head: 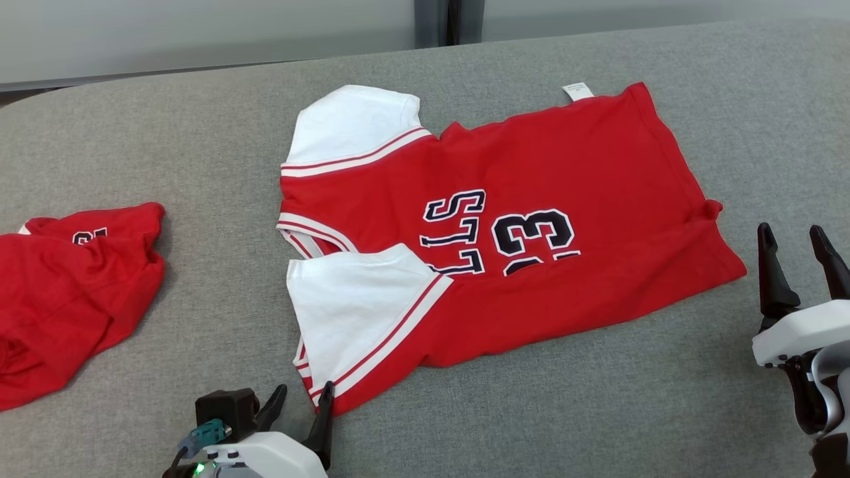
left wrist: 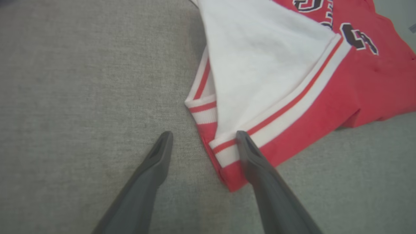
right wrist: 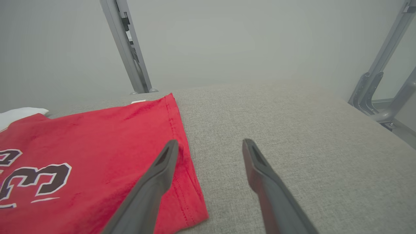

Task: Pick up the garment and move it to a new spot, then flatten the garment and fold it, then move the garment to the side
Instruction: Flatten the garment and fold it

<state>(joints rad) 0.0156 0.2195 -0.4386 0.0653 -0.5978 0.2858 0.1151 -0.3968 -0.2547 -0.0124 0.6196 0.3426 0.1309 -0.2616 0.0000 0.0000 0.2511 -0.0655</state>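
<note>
The left tool (head: 304, 387) sits at 6 o'clock of the head view, its two dark tapered fingers spread wide and holding nothing. In its wrist view one finger is over the jersey's nearest corner and the other over bare counter (left wrist: 81, 97).

The jersey (head: 531, 186) lies flat at the centre of the counter. It is a red knit with navy block lettering and a "23" outlined in white. Its near long edge is folded up across the figures. It has two white short sleeves (head: 352, 305) trimmed in red-and-white ribbed stripes, at 9 o'clock. A small white label (head: 578, 91) pokes out at 1 o'clock.

The right tool (head: 790, 228) is at 3 o'clock, just beside the stitched hem, with its jaws wide and empty.

The counter is covered in grey woven cloth. A second red garment (head: 73, 285) lies crumpled at 9 o'clock.
</note>
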